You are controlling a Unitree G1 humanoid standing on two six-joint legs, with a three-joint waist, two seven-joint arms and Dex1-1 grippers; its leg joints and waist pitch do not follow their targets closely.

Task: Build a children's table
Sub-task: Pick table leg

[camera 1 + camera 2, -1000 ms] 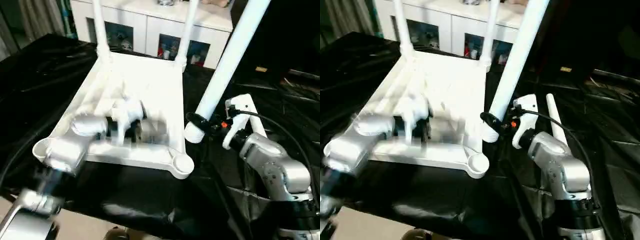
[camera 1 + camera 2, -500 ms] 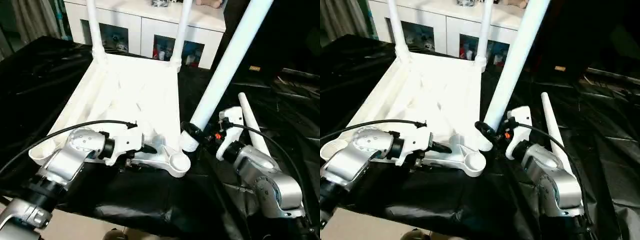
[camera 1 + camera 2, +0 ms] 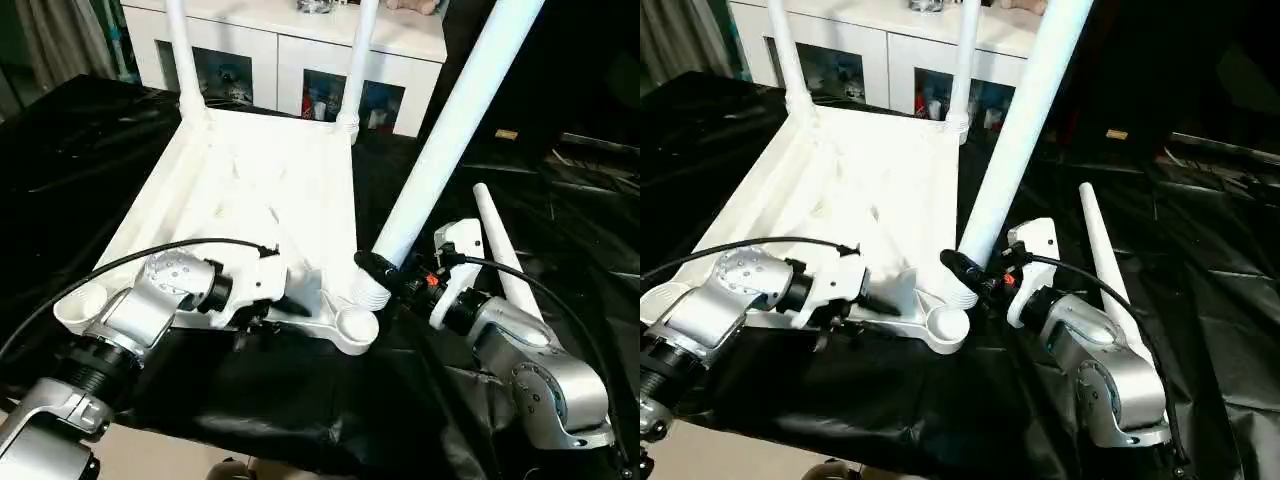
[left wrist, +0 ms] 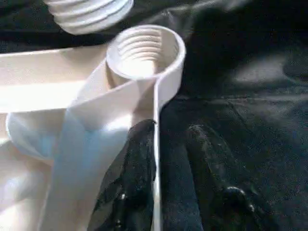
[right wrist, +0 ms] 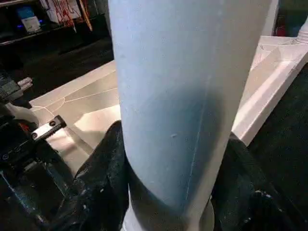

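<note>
Left wrist view: left end effector (image 4: 159, 159) pinching tabletop (image 3: 270, 190) rim, threaded socket (image 4: 144, 50) visible | right end effector (image 3: 385, 272) gripping leg (image 3: 450, 130)

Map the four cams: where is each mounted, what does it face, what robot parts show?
Left eye: head, facing down at the upturned tabletop; both forearms show.
Right eye: head, same scene; right gripper on the held leg.
Left wrist: along the left gripper straddling the rim by the empty corner socket.
Right wrist: along its fingers clamping the leg.
Shared: socket and leg end.
</note>
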